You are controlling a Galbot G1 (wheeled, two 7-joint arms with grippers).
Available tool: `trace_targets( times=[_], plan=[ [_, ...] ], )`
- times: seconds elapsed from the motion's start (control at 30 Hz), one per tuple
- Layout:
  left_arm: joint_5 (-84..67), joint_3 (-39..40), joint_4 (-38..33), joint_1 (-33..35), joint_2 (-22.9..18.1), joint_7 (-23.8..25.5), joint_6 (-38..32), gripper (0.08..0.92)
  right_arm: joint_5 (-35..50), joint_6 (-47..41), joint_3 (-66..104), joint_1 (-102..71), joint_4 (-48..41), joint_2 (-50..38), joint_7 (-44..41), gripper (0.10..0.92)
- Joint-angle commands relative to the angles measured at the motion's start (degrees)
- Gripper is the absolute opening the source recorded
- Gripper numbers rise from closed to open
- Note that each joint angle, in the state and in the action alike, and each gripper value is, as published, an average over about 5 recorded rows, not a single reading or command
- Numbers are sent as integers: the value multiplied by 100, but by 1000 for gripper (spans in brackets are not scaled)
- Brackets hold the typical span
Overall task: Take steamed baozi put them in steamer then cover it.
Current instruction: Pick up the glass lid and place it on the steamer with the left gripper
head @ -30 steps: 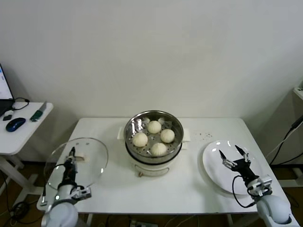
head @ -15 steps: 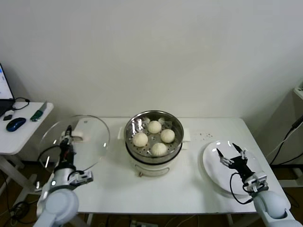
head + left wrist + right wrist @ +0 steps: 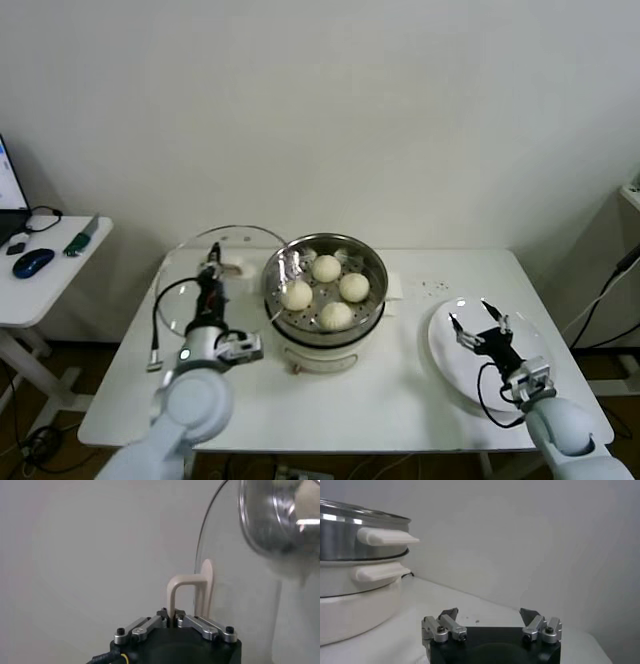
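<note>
Four cream-white baozi (image 3: 326,268) lie in the shiny steel steamer (image 3: 372,292) on its white pot base at the table's middle. My left gripper (image 3: 212,267) is shut on the cream handle (image 3: 181,592) of the clear glass cover (image 3: 195,272) and holds it tilted in the air just left of the steamer. The cover's glass (image 3: 240,590) and the steamer's rim (image 3: 272,520) show in the left wrist view. My right gripper (image 3: 478,322) is open and empty over the white plate (image 3: 445,350) at the right; its jaws stand wide apart in the right wrist view (image 3: 489,615).
The steamer and pot base with their white side handles (image 3: 387,536) show in the right wrist view. A side desk (image 3: 40,290) with a mouse and small items stands at the far left. A few dark specks (image 3: 432,287) lie behind the plate.
My left gripper has carried the cover from the table's front left corner up and right, close to the steamer. My right gripper shifted slightly left and back over the plate.
</note>
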Motion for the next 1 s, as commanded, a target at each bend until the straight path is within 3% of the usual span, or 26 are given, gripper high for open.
trace_targets(
  times=[0.03,0.23,0.5,1.0],
  plan=[
    [600,1108,560,-1072,-1184,689,290,150,-141,-14,-2,24,-33,-9,32,823],
    [814,1235,1086,-1278,-1740,614,290,150,-250,-5,141,-69,-50,13,3,823],
    [1036,1319,1739,-1420,-2160,697,290,150,-287,11,412,-243,-45,43,-40,823],
    [1088,1362,2110,-1398,-2389,686,290,150,-306,74,614,-368,-101,140,-116,823]
  ],
)
